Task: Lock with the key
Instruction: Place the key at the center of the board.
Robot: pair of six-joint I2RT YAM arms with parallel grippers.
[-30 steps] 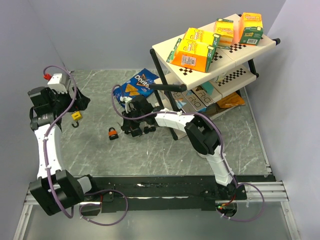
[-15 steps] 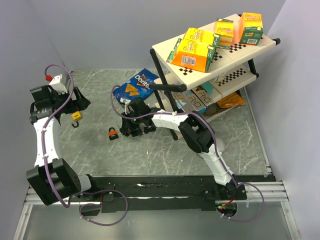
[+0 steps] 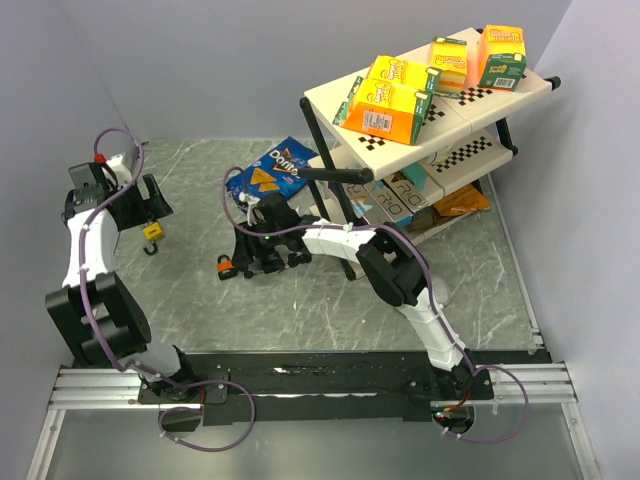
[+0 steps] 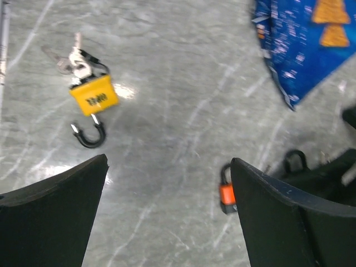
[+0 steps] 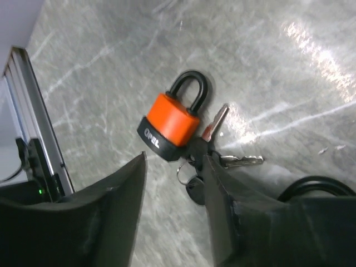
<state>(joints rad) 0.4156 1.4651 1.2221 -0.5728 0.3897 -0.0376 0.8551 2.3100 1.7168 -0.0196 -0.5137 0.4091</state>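
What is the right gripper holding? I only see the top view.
Observer: Nothing; the right gripper stands open over the keys at the orange lock's base.
Operator: Is that lock's shackle shut?
Observer: It looks shut, both legs in the body.
Operator: And the yellow lock?
Observer: Its shackle hangs open, one leg free.

Left pincer wide open; right pincer half open.
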